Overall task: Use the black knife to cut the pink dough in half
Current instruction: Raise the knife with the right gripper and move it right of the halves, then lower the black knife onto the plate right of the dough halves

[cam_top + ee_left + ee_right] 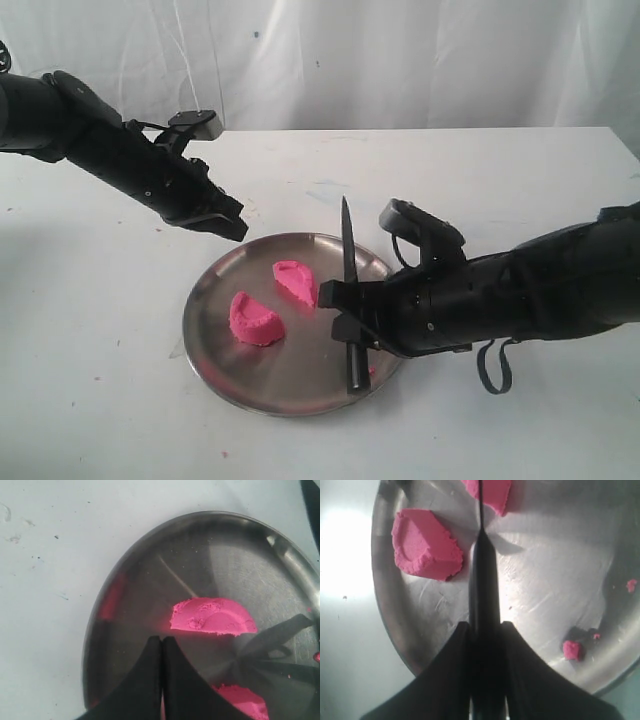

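Note:
The pink dough lies in two half-moon pieces on the round steel plate (300, 385): one piece (256, 320) toward the front left, the other (296, 281) further back. They also show as the piece (212, 617) and the piece (425, 545). My right gripper (335, 310) is shut on the handle of the black knife (348, 255), whose blade points away over the plate's right half, just right of the rear piece. The knife (483, 587) runs straight out between the fingers. My left gripper (235, 228) hovers shut and empty above the plate's back left rim.
Small pink crumbs (572, 650) lie on the plate (545, 580) near the knife handle. The plate sits on a white table (100, 400) with a white curtain behind. Both black arms reach in from the sides.

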`<act>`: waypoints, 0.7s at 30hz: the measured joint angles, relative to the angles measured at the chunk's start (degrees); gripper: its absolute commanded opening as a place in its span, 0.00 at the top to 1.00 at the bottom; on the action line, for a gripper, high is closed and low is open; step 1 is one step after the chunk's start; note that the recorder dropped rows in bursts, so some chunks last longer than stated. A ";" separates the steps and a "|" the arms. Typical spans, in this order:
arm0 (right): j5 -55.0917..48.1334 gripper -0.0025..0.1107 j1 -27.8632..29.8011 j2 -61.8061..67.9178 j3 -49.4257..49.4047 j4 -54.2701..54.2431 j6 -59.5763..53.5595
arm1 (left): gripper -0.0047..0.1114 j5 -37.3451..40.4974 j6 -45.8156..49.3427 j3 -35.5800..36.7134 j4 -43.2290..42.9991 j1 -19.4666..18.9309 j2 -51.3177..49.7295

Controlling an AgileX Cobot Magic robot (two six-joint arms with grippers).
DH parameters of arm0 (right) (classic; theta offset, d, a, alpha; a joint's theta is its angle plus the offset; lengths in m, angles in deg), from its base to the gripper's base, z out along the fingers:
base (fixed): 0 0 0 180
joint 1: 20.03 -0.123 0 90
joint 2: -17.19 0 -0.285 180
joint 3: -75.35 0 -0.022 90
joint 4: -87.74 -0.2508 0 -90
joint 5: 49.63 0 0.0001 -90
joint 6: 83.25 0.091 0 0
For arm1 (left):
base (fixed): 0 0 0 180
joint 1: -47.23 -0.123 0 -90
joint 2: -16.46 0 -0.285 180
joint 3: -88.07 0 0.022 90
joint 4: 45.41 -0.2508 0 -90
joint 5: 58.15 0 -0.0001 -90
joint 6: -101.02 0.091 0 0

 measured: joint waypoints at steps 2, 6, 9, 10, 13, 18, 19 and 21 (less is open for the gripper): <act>0.00 0.98 0.08 0.69 0.53 -0.65 -0.57 | 0.96 0.00 0.00 0.00 0.00 0.00 0.00; -2.11 0.98 0.82 2.26 0.77 -4.21 -4.19 | 0.96 0.00 0.00 0.00 0.00 0.00 0.00; -5.25 0.98 1.74 4.46 1.25 -5.14 -7.05 | 0.96 0.00 0.00 0.00 0.00 0.00 0.00; -6.09 0.98 1.95 5.48 1.49 -5.37 -7.50 | 0.96 0.00 0.00 0.00 0.00 0.00 0.00; -6.35 0.98 2.80 7.16 1.70 -5.52 -7.73 | 0.96 0.00 0.00 0.00 0.00 0.00 0.00; -7.37 0.98 3.35 9.27 2.63 -5.71 -8.63 | 0.96 -1.49 0.00 0.00 0.00 0.00 0.00; -7.47 0.98 3.35 9.61 3.05 -5.71 -8.63 | 0.96 -2.07 0.00 0.00 0.00 0.00 0.00; -7.59 0.98 3.35 10.43 3.72 -5.80 -8.91 | 0.96 -3.62 0.00 0.00 0.00 0.00 0.00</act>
